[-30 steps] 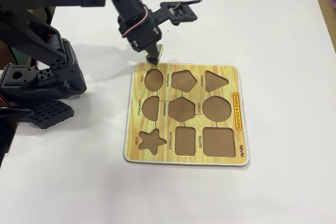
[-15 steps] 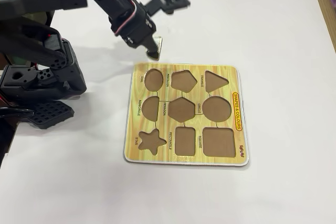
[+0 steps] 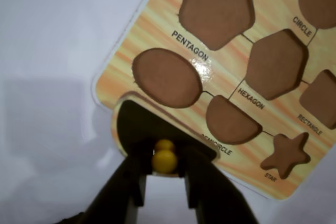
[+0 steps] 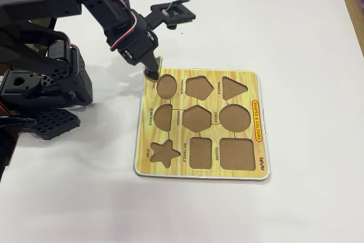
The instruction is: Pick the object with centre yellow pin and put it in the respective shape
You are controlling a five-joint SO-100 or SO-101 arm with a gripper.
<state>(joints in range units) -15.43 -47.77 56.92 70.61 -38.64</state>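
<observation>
Yellow wood-grain board [image 4: 250, 83] sits right of centre in the fixed view on a white table [image 4: 296, 21], with brown cutouts all over it. We've got the gripper [image 4: 151, 72] clamped on the piece [image 4: 153, 70], right at the board's upper left corner, just beside the oval [image 4: 166, 85]. In the wrist view the two black fingers [image 3: 131, 174] come up from the bottom edge and pinch the yellow knob [image 3: 165, 159], and the black piece [image 3: 139, 124] with its thin pale rim spreads out above them, overlapping the board's edge [image 3: 102, 85] low in the frame. The semicircle [image 3: 231, 121] is just to the right of it there, empty, with the oval [image 3: 166, 78] above. In the fixed view the semicircle [image 4: 162, 116] sits below the oval, apart from the gripper. Can't tell if the piece touches the board
</observation>
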